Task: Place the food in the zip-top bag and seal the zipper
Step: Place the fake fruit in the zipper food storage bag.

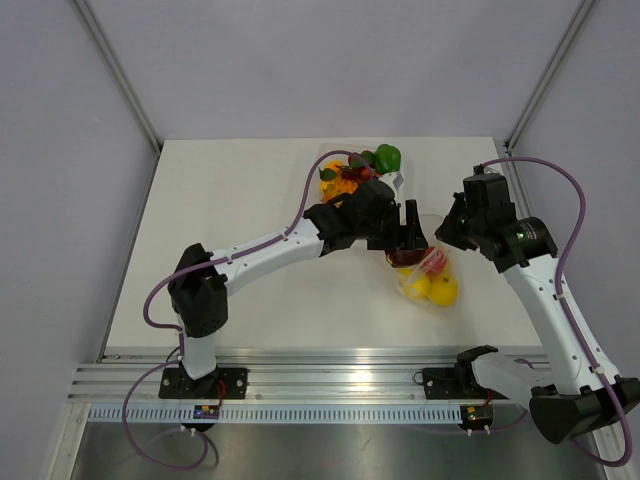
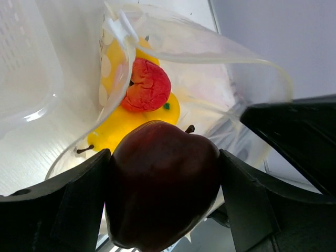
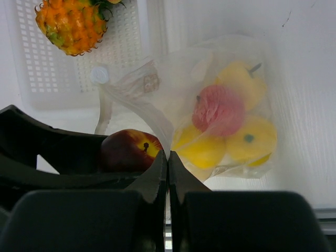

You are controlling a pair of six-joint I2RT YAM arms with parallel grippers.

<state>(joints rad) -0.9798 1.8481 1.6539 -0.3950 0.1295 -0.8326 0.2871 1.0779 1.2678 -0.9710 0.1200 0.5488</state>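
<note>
My left gripper [image 2: 164,158] is shut on a dark red apple [image 2: 163,184] and holds it at the open mouth of the zip-top bag [image 2: 210,47]. Inside the bag lie a red fruit [image 2: 149,86] and yellow fruits [image 2: 123,128]. My right gripper [image 3: 168,157] is shut on the bag's mouth rim, holding it up. In the right wrist view the bag [image 3: 231,63] holds three yellow fruits [image 3: 257,139] and the red one [image 3: 218,110], with the apple [image 3: 126,149] just left of the rim. From above, the left gripper [image 1: 405,245] and right gripper [image 1: 440,232] meet over the bag [image 1: 430,285].
A white translucent tray [image 1: 398,186] stands just behind the bag with an orange spiky fruit [image 3: 73,26], a green pepper [image 1: 388,157] and other food. The tray's wall [image 2: 26,68] is close to the left of the bag. Grey walls enclose the table.
</note>
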